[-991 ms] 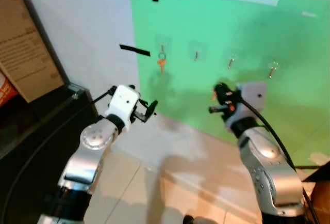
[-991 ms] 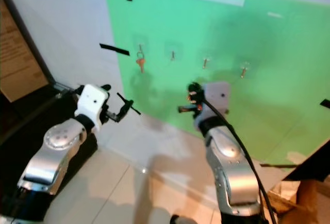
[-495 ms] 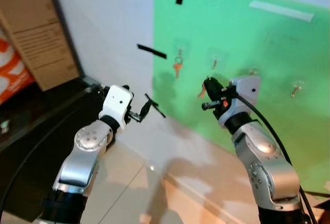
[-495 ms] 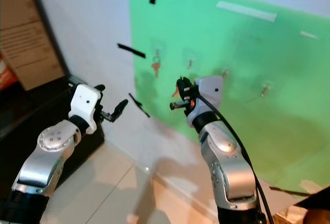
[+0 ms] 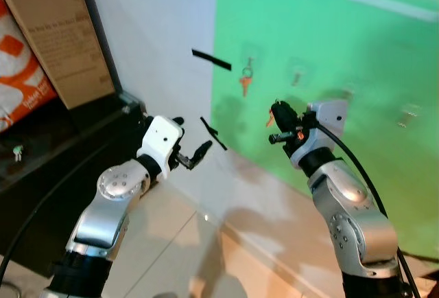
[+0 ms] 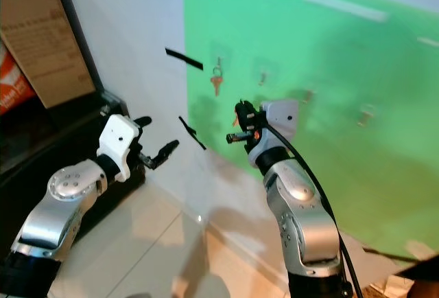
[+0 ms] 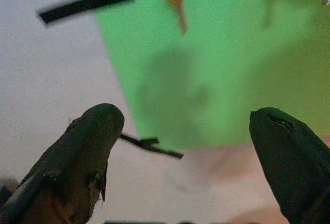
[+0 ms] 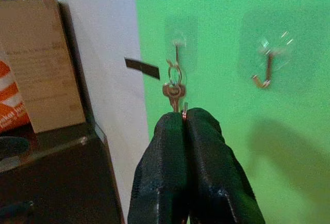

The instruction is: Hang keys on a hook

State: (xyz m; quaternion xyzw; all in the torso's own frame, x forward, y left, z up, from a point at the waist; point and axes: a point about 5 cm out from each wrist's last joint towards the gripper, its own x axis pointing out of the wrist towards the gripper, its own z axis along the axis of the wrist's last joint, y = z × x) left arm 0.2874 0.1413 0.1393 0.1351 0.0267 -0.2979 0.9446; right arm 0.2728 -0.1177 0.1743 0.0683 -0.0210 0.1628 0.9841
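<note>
Green wall board (image 5: 357, 58), key (image 5: 271, 117) pinched in right gripper (image 5: 276, 123)

Both silver arms raised forward, one gripper spread and one clamped.

The left arm bends at the elbow and reaches up and ahead, its white wrist housing tilted, and the left gripper (image 5: 194, 157) has its two black fingers (image 7: 90, 146) spread well apart with nothing between them. The right arm rises from lower right, a black cable running along its forearm, and the right gripper (image 5: 276, 121) is lifted higher than the left, its fingers (image 8: 172, 167) pressed tight together around a thin metal ring, an orange piece showing at its tip.
</note>
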